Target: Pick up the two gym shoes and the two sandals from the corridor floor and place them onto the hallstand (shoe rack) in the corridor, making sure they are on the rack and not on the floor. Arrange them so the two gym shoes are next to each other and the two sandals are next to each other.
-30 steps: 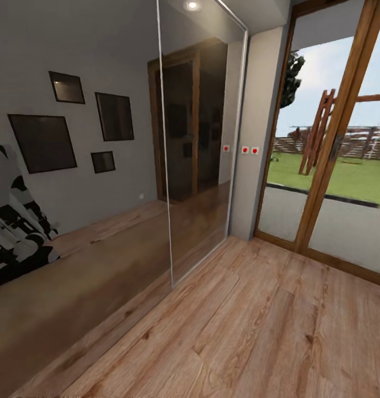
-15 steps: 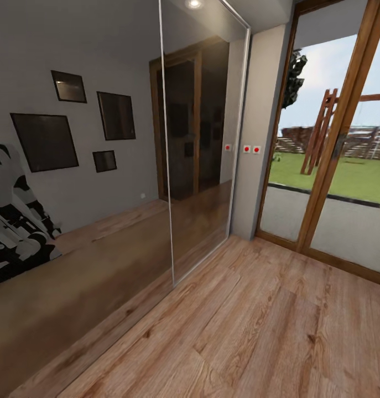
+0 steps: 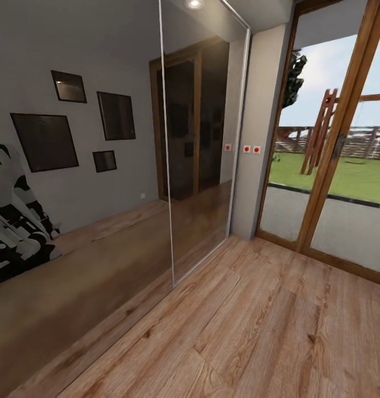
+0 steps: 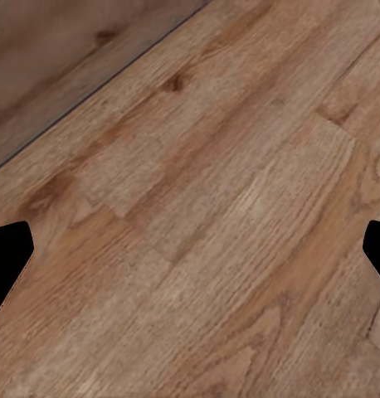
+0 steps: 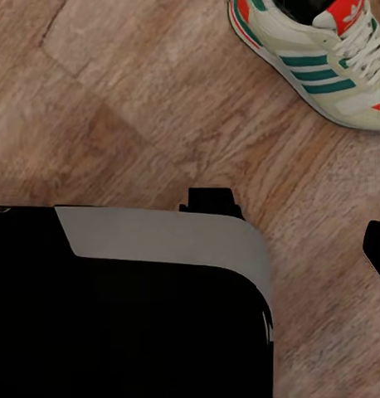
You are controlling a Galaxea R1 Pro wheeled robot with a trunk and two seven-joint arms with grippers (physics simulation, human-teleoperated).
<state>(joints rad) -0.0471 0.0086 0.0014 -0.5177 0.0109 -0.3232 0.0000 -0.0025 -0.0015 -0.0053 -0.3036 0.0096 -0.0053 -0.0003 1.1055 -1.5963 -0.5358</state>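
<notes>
Both sets of jaws look spread and empty: in the left wrist view I see dark fingertips only at the frame edges, bare floor (image 4: 207, 207) between them; in the right, one fingertip at the right edge. One sneaker (image 5: 319, 58) lies on the planks near my right arm, beside the robot's dark base (image 5: 124, 307). Ahead are the mirrored doors (image 3: 101, 166) and glass door (image 3: 328, 143). I judge I should turn the head down, find all four shoes, then approach the sneaker squarely.

The gym shoe (image 5: 323, 58) runs off the right wrist picture's edge, its heel and toe cut away; the robot's dark base (image 5: 124, 307) hides the floor (image 5: 140, 99) beneath.
</notes>
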